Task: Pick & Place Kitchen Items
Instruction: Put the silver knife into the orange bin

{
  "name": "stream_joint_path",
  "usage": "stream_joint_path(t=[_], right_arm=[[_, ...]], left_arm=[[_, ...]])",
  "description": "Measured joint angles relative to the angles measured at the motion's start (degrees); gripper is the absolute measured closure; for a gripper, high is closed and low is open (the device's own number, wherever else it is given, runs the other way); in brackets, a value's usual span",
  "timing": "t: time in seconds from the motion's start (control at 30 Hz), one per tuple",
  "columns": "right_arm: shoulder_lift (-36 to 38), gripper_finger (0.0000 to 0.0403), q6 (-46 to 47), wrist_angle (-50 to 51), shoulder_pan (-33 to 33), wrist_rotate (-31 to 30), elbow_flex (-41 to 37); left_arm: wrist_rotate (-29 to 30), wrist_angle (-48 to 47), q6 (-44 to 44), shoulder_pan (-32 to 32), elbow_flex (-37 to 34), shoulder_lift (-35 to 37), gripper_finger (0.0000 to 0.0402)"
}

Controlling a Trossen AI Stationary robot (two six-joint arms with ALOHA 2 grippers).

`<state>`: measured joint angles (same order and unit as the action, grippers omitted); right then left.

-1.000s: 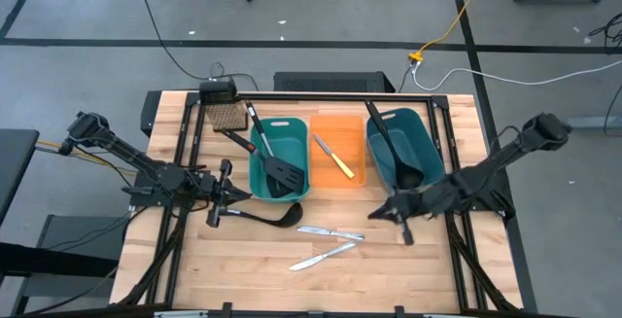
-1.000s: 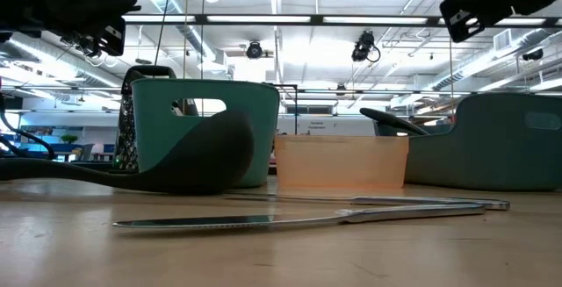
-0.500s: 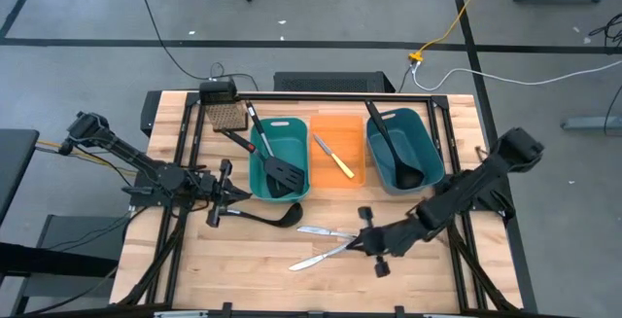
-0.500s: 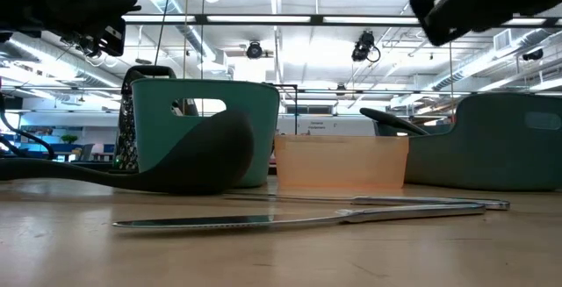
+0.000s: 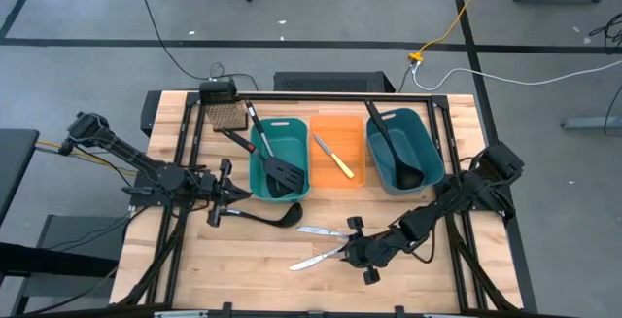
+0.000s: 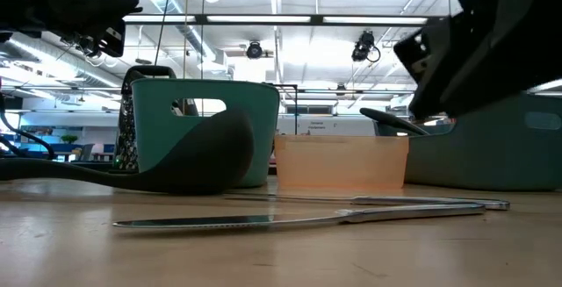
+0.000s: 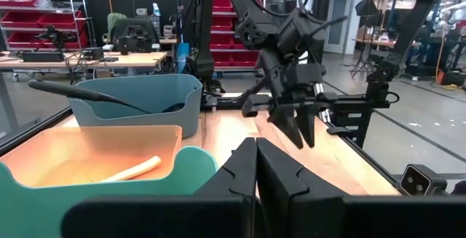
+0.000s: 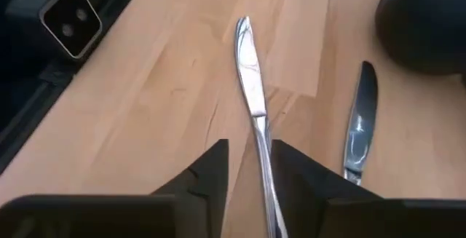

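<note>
Overhead strip lights and shelving fill the workshop behind a pale wooden bench (image 5: 243, 260) framed in black rails, with three bins lined up along its far half. One teal bin (image 5: 279, 158) holds a black slotted spatula (image 5: 277, 167), the orange bin (image 5: 336, 151) carries the yellow-handled knife (image 5: 333, 157), and the other teal bin (image 5: 403, 148) already keeps a black ladle (image 5: 394, 153), so sorting looks partly done. A second ladle (image 5: 267, 216) lies loose on the bench just in front of the first teal bin. Two slim silver knives remain near the front: the nearer knife (image 8: 255, 96) and its neighbour (image 8: 357, 125) close beside it. The right gripper (image 5: 362, 250) reaches low over the nearer knife, jaws parted above its handle without yet pinching it, probably lining up so both fingers (image 8: 207, 176) close across the narrow metal. The left gripper (image 5: 222, 201) waits by the loose ladle's handle, jaws pressed together and empty.
</note>
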<state>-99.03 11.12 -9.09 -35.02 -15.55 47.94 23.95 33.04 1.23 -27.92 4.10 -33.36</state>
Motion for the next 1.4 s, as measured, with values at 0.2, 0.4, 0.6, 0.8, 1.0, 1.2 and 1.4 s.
stream_joint_path(t=[0.2,0.4,0.6,0.8,1.0,1.2,1.4], right_arm=[[-3.32,0.0269,0.01,-1.74,0.98,-1.93,0.0],[-5.88,0.0272,0.01,-1.73,2.34,-1.52,-0.02],[-7.18,0.0273,0.45,-1.78,2.44,-0.34,-0.02],[-7.6,0.0273,2.08,-1.43,2.42,1.47,-0.02],[-7.6,0.0273,4.58,-1.19,2.42,5.44,-0.02],[-7.59,0.0273,6.42,-0.82,2.01,5.53,-0.02],[-7.43,0.0273,8.74,1.72,1.99,4.51,0.07]], left_arm=[[0.01,0.0,0.04,0.0,0.0,-0.01,0.0388],[0.0,-0.02,0.85,0.0,0.0,0.0,0.0388],[0.02,-0.02,0.85,0.0,0.0,-0.01,0.0388],[0.02,-0.07,0.83,0.0,0.0,-0.01,0.0388],[0.02,-0.07,0.79,0.0,0.0,0.0,0.0388],[0.02,-0.11,0.59,0.0,0.0,-0.01,0.0388],[1.51,0.11,0.44,0.0,0.02,-0.01,0.0388]])
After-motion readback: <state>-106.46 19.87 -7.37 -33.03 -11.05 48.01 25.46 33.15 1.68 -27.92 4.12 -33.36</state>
